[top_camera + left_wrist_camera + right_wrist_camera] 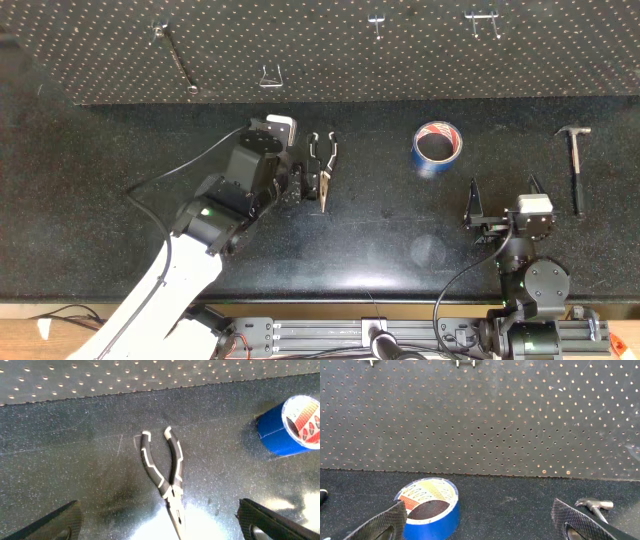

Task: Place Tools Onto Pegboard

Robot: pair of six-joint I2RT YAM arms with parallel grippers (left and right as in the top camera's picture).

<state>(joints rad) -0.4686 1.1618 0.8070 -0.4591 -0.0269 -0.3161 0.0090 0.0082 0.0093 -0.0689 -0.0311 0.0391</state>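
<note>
Pegboard (330,50) behind the table (100,200), a wrench (176,58) hanging on its left part; on the table, left to right, pliers (323,170), tape roll (437,146) and hammer (575,165); left gripper (297,185) over the pliers' nose end, right gripper (503,195) nearer the bases, between tape roll and hammer.
</note>
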